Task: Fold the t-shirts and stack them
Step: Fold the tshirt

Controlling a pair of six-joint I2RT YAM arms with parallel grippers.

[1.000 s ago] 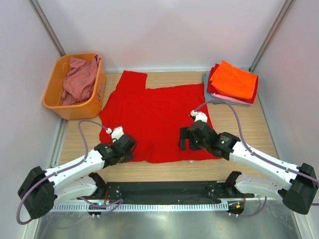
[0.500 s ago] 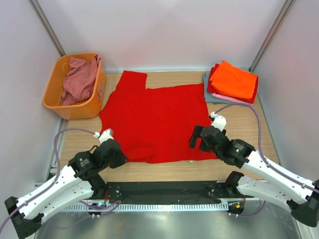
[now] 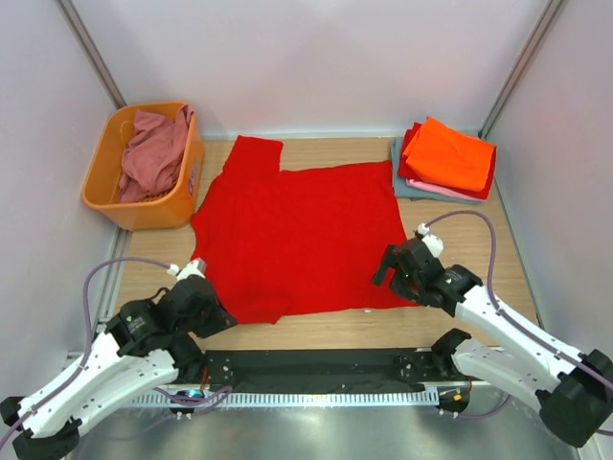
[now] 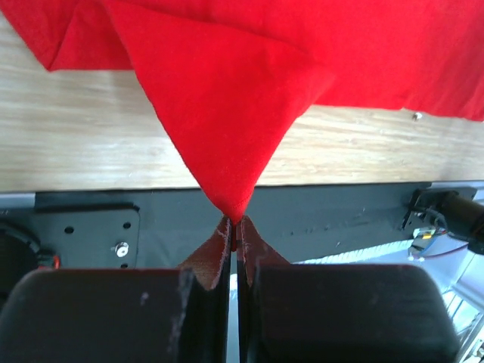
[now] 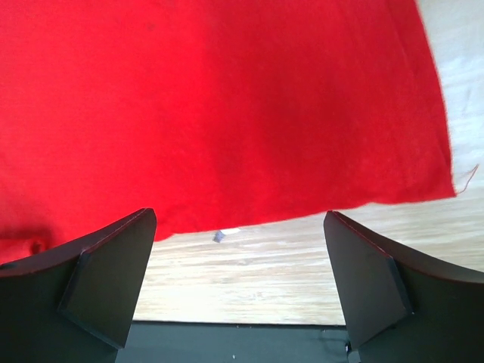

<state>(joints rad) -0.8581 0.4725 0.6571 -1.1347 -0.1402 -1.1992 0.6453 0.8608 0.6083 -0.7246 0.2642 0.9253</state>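
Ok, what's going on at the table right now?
The left gripper is shut on the near-left corner of the big red t-shirt, which lies spread on the table. The right gripper is open above the shirt's near-right edge, holding nothing. A folded stack sits far right; one dusty rose shirt lies in the orange basket.

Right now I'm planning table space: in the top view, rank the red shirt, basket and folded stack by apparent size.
Largest to smallest:
red shirt
basket
folded stack
Basket and stack look close.

Red t-shirt (image 4: 227, 113) corner pinched between closed left fingers (image 4: 215, 261), above table edge (image 4: 91, 159)
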